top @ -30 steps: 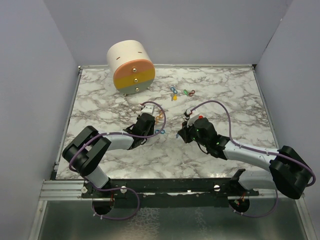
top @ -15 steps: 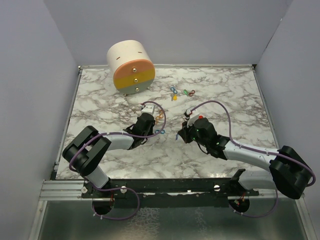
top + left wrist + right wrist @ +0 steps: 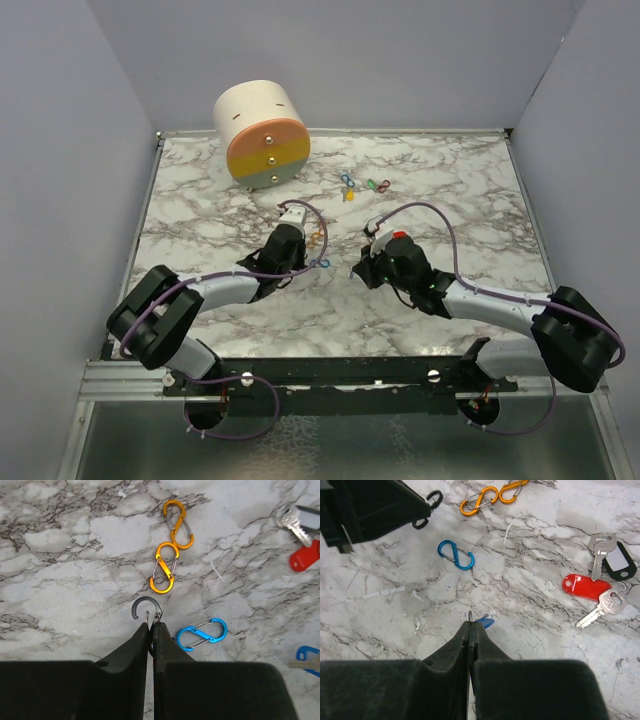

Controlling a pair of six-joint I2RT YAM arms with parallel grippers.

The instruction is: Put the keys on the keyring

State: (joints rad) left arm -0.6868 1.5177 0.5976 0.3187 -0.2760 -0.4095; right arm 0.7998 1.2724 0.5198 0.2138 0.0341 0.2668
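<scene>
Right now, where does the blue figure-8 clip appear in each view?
Top external: blue clip near centre, between the arms.
Left wrist: lower right of centre.
Right wrist: upper left.
Shared landmark: the two orange clips, just beyond it in every view.

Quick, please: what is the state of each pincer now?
Left pincer: closed, holding a black clip.
Right pincer: closed, apparently pinching a blue key at its tip.
</scene>
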